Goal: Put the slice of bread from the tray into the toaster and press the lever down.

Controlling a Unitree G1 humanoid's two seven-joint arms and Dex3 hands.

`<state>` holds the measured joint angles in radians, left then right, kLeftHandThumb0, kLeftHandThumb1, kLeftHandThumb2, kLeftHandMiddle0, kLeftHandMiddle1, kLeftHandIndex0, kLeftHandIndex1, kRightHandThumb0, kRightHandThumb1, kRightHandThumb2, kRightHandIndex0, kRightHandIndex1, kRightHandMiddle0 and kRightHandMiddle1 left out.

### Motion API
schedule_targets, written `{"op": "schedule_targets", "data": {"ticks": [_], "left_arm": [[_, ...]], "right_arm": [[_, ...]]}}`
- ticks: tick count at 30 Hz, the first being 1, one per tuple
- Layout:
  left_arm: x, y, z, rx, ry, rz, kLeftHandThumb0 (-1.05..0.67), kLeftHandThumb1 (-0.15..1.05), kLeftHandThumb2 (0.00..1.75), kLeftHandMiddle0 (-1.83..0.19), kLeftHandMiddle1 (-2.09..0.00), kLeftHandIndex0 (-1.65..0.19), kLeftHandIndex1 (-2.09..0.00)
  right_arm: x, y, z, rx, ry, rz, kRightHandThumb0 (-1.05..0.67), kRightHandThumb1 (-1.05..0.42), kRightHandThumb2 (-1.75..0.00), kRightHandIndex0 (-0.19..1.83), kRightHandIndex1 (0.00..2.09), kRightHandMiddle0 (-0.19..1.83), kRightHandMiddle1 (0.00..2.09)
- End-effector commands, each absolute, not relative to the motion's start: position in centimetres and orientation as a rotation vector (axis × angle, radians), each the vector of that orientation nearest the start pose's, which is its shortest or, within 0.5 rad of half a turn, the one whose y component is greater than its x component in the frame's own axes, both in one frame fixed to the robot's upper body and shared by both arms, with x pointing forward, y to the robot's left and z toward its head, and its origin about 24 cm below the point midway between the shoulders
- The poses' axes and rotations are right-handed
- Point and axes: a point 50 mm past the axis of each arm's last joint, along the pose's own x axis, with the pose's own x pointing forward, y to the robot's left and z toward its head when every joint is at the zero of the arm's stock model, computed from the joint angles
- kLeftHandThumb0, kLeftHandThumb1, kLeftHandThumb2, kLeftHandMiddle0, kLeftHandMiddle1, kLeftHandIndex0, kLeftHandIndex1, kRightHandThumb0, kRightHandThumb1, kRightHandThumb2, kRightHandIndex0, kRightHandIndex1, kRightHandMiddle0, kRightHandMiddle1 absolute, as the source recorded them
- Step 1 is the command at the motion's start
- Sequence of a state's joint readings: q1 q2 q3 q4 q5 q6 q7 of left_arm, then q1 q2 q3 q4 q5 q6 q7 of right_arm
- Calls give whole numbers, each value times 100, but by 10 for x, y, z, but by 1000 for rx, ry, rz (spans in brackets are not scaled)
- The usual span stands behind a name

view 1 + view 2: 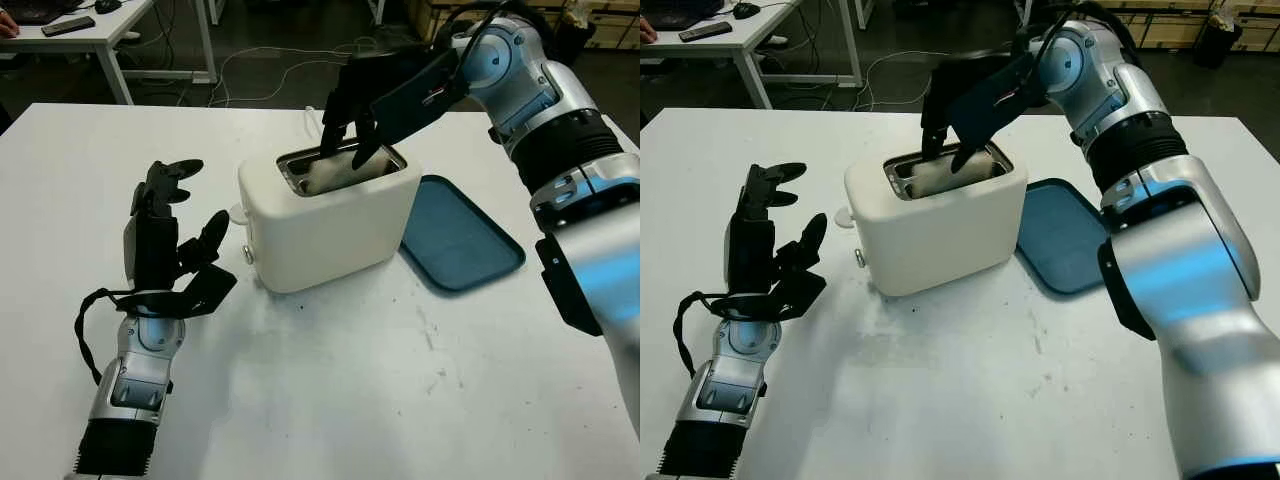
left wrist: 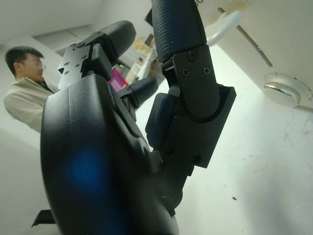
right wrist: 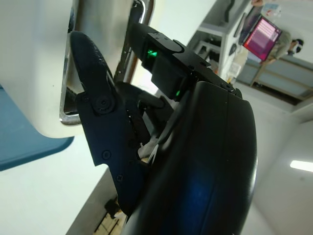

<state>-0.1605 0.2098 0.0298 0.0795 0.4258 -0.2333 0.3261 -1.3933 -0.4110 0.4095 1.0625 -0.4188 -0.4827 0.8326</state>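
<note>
Item: slice of bread (image 1: pixel 335 172), pale, seated in the slot of the toaster (image 1: pixel 330 225), its top edge near the rim.
Toaster: cream, standing mid-tabletop (image 1: pixel 330 400); lever tab above the dial on the end facing the left robot hand.
Tray: blue tray (image 1: pixel 460 240), just beside the toaster on its right, nothing on it.
Right robot hand (image 1: pixel 350 130): over the slot, fingers reaching down around the slice's top; whether they pinch it or merely touch, cannot tell.
Left robot hand (image 1: pixel 165 235): open, holding nothing, near the lever end but apart from it.
Step in hand: judged to be seating the slice fully.
Method: let the fingers part and lift straight up so the slice is not dragged back out.
Next: lever press, best by the left robot hand, pushing straight down.
Risk: the toaster may slide or tip under an angled push.
</note>
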Motion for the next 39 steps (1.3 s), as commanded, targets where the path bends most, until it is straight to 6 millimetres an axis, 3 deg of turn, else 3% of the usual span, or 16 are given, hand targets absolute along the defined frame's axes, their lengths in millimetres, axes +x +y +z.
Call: {"op": "schedule_targets", "data": {"ticks": [1, 6, 13, 17, 20, 22, 24, 29, 34, 39], "left_arm": [[277, 187, 97, 569, -408, 267, -94, 92, 71, 0, -145, 0, -106], [277, 188, 97, 587, -406, 267, -95, 92, 73, 0, -145, 0, -106], [276, 190, 97, 599, -411, 266, -94, 92, 74, 0, -145, 0, -105], [275, 191, 100, 612, -422, 262, -94, 92, 74, 0, -146, 0, -106], [273, 192, 105, 629, -446, 254, -93, 92, 74, 0, -146, 0, -107], [272, 193, 110, 658, -478, 240, -92, 92, 75, 0, -147, 0, -109], [270, 194, 116, 687, -519, 221, -90, 92, 75, 0, -150, 0, -113], [268, 193, 127, 713, -581, 187, -87, 92, 72, 0, -156, 0, -126], [268, 190, 132, 733, -608, 146, -85, 92, 70, 0, -158, 0, -132], [269, 187, 132, 763, -608, 141, -84, 92, 71, 0, -160, 0, -135]], "right_arm": [[399, -94, 262, -1366, -254, 955, -64, -72, 0, 62, 51, 81, 0], [398, -94, 263, -1343, -276, 949, -65, -71, 0, 59, 50, 80, 0], [397, -103, 276, -1301, -342, 886, -72, -69, 0, 38, 45, 62, 0], [396, -127, 288, -1185, -457, 749, -82, -74, -1, 35, 59, 62, 1], [391, -157, 288, -1112, -567, 573, -77, -83, -3, 42, 61, 67, 3], [385, -179, 278, -1071, -633, 455, -73, -89, -2, 49, 55, 71, 3], [376, -203, 256, -1004, -660, 351, -60, -91, -4, 62, 36, 73, 2], [346, -247, 180, -815, -598, 144, -38, -92, -5, 76, 12, 77, 1], [308, -258, 124, -610, -460, 11, -28, -92, -4, 74, 4, 70, 0], [274, -248, 100, -417, -419, -142, -39, -92, -10, 74, 2, 68, 0]]}}
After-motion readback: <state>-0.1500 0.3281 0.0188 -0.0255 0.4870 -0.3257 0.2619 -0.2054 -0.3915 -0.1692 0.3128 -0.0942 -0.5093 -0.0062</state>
